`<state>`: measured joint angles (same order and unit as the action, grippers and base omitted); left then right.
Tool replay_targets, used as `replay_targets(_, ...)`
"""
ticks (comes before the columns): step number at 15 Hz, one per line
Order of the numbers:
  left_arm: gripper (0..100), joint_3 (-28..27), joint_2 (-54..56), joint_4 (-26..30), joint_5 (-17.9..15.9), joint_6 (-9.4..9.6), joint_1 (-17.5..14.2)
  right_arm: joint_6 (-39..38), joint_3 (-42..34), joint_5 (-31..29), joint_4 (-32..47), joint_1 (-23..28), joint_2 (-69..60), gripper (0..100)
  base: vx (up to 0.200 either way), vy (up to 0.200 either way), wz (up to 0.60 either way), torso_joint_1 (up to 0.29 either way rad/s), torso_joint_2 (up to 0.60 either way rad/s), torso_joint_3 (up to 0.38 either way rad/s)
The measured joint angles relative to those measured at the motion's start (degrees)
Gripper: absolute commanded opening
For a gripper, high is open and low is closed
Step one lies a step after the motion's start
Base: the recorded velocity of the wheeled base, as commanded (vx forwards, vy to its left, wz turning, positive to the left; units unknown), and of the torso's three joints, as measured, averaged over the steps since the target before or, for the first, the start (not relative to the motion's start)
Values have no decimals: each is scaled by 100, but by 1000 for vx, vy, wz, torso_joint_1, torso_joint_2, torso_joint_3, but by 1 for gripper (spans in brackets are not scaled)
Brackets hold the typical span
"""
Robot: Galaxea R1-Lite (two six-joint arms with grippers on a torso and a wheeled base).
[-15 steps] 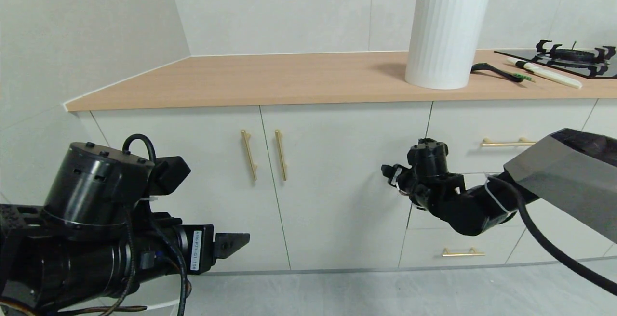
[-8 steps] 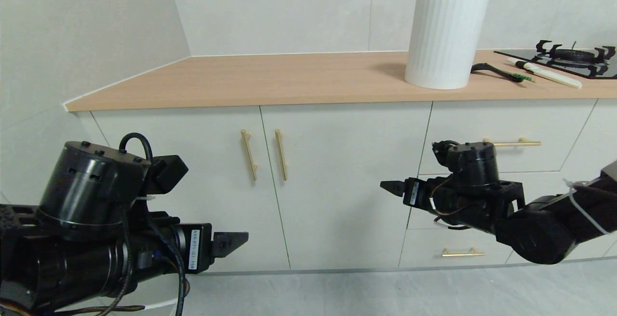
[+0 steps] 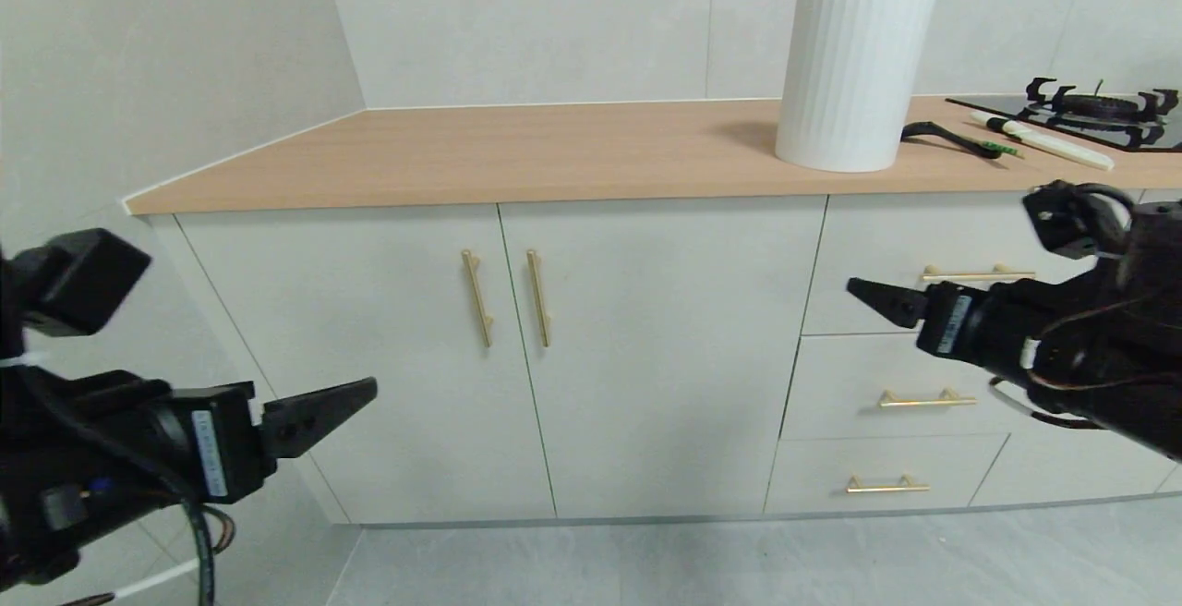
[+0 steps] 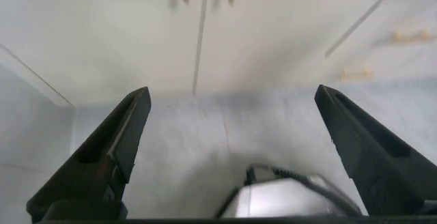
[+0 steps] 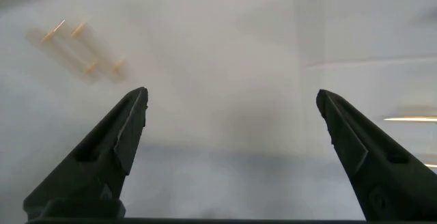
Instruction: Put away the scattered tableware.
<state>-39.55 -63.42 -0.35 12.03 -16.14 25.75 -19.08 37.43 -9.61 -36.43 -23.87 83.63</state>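
The scattered tableware lies on the wooden countertop (image 3: 517,153) at the far right: a black utensil (image 3: 951,138), a small green piece (image 3: 1008,150) and a long white utensil (image 3: 1053,146). Just left of them stands a tall white ribbed container (image 3: 854,75). My left gripper (image 3: 365,393) hangs low at the left, in front of the cabinet doors; it is open and holds nothing (image 4: 232,108). My right gripper (image 3: 859,290) is at the right, level with the top drawer and below the counter edge; it is also open with nothing in it (image 5: 232,108).
A black gas hob (image 3: 1099,107) sits at the counter's far right end. Below are two cabinet doors with gold handles (image 3: 508,296) and a stack of drawers (image 3: 923,398). A wall (image 3: 138,79) closes the left side. Grey floor (image 3: 646,560) lies below.
The right arm swung right and up, from in front of the doors to the top drawer's height. The left arm drew back to the left, its gripper now higher and farther left.
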Motion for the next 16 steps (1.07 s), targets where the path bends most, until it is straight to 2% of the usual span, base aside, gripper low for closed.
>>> replay_targets(5, 100, 744, 1727, 15, 0, 689, -428, 813, -859, -556, 842, 111, -2327, 100, 0, 0, 0, 0, 0, 0)
replay_targets(7, 100, 1008, 2503, 158, 6, 950, -670, 1112, -1050, -741, 1673, 199, -3449, 100, 0, 0, 0, 0, 0, 0)
replay_targets(11, 100, 1211, 3999, 941, 15, 1530, -1203, 1582, -1215, -897, 3341, 984, -5722, 100, 0, 0, 0, 0, 0, 0)
replay_targets(13, 100, 1254, 4680, 1392, 9, 1674, -1534, 1974, -1270, -947, 3924, 1414, -6682, 100, 0, 0, 0, 0, 0, 0)
replay_targets(16, 100, 1403, 5419, 1913, 96, 1690, -1888, 2275, -1340, -980, 4381, 2074, -7606, 100, 0, 0, 0, 0, 0, 0)
